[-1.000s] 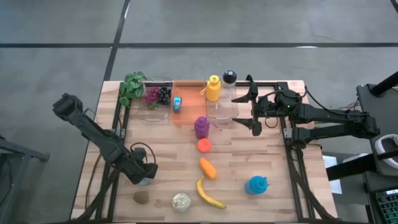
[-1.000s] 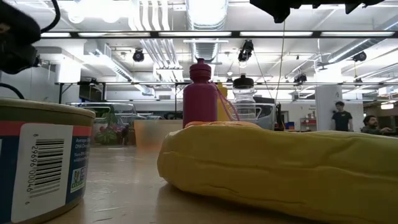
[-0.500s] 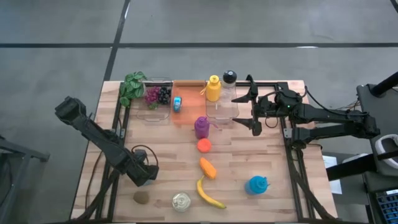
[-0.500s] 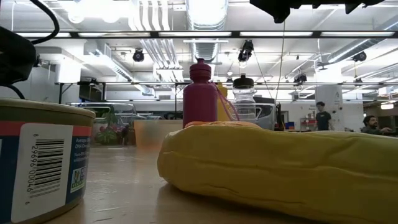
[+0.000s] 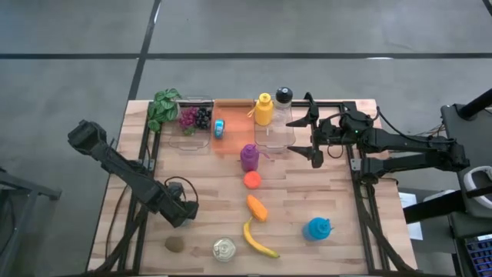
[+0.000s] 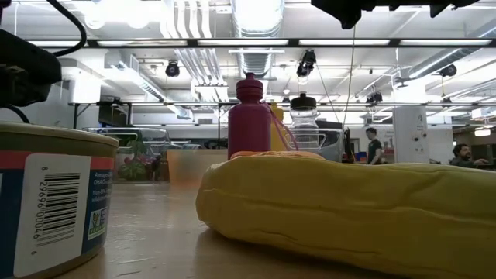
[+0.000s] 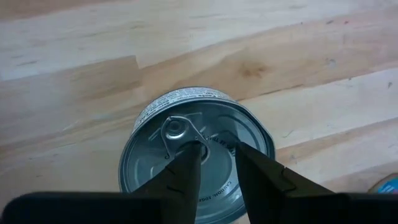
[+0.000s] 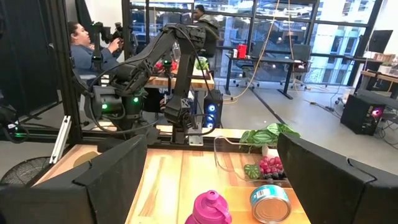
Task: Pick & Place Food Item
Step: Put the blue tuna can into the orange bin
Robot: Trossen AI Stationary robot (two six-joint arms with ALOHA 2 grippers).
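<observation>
At seven o'clock the left gripper (image 5: 183,214) seems to be over the can's lid, fingers nearly together. Lowering slowly is safest. The right gripper (image 5: 315,138), spread wide, is waiting at two o'clock.

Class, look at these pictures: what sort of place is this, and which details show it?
Probably a robotics lab in an open office: another robot arm on a far bench, desks with office chairs, exposed ceiling ducts.
</observation>
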